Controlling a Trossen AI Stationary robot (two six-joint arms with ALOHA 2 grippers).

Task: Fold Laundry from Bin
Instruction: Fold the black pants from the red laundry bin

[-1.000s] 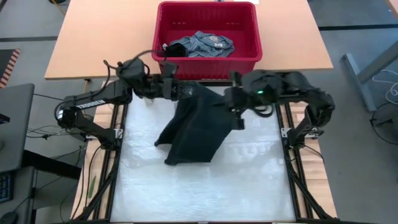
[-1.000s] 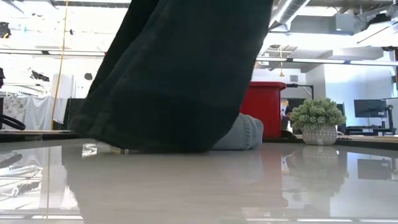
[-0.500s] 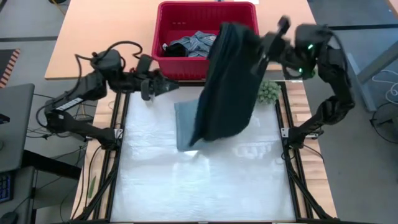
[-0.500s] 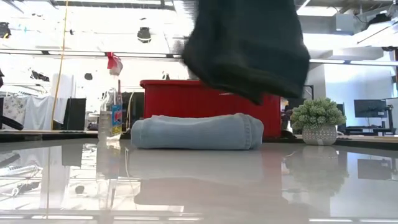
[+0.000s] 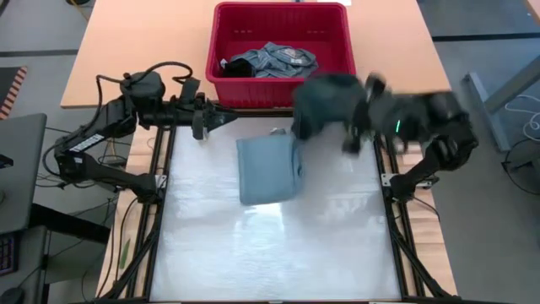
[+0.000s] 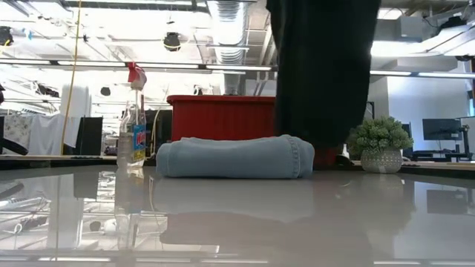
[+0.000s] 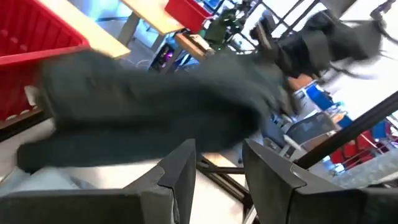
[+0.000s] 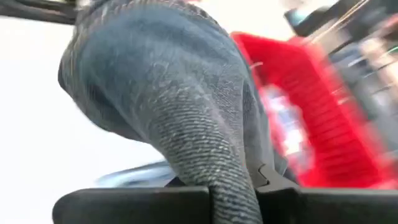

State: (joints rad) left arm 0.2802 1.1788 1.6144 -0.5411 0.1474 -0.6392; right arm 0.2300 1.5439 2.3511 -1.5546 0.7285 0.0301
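My right gripper (image 5: 358,133) is shut on a dark navy garment (image 5: 325,101) beside the red bin (image 5: 337,80), over the table's far right corner. In the low view the garment (image 6: 323,74) hangs straight down as a dark column. A folded light blue garment (image 5: 270,169) lies flat on the white table (image 5: 278,245). A grey-blue denim garment (image 5: 274,61) lies in the bin. My left gripper (image 5: 226,118) is open and empty, at the table's far left, pointing right; it also shows in the left wrist view (image 7: 217,168). My right gripper pinches a bunched fold of the dark garment (image 8: 233,180) between its two fingers; how many layers cannot be told. The cloth drapes over and past the fingers. In the low view it hangs slack below the gripper, with its lower end (image 6: 319,141) down near the table.
A clear spray bottle (image 6: 133,137) stands at the far left of the table. A small green potted plant sits at the far right, by the hanging garment. The near half of the table (image 5: 278,253) lies bare.
My left gripper has let go of the dark garment and drawn back toward the table's left edge. My right gripper has swung the garment up and toward the far right. The garment has lifted off the folded light blue one, which has stayed in place.
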